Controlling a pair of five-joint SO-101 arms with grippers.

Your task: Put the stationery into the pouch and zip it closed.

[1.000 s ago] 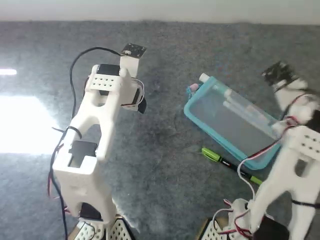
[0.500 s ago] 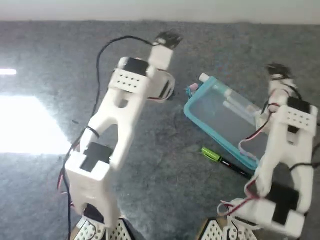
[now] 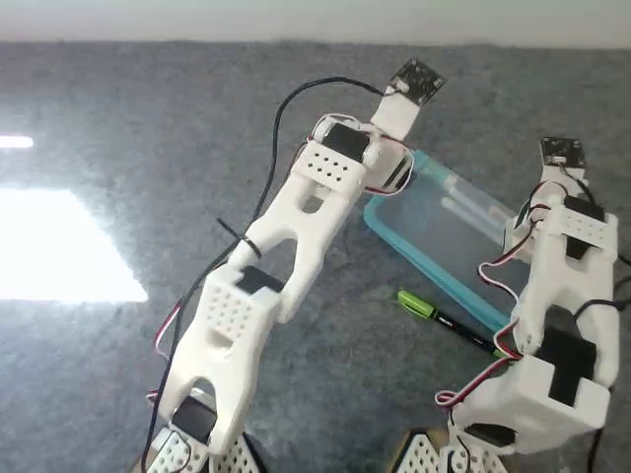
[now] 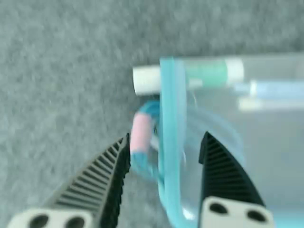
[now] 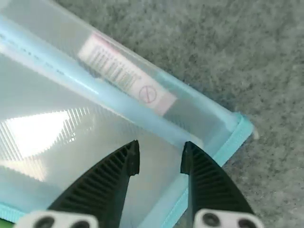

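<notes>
A clear pouch (image 3: 449, 241) with a light blue rim lies right of centre, with white and blue stationery inside. A green pen (image 3: 442, 317) lies on the mat beside its near edge. My left gripper (image 4: 164, 152) is open and straddles the pouch's blue corner (image 4: 168, 118), next to the pink zipper pull (image 4: 140, 133). A white stick's end (image 4: 147, 80) pokes out past the rim there. My right gripper (image 5: 159, 159) is open just above the pouch's other end (image 5: 71, 123), near a labelled white tube (image 5: 126, 76) inside it.
Grey carpet-like mat (image 3: 148, 118) covers the table, with a bright glare patch (image 3: 49, 246) at the left. The left arm (image 3: 296, 236) stretches diagonally across the middle. The right arm (image 3: 552, 296) stands over the pouch's right end.
The left arm swung right from the mat's middle to the pouch's far left corner. The right arm shifted and now stands upright over the pouch's right end.
</notes>
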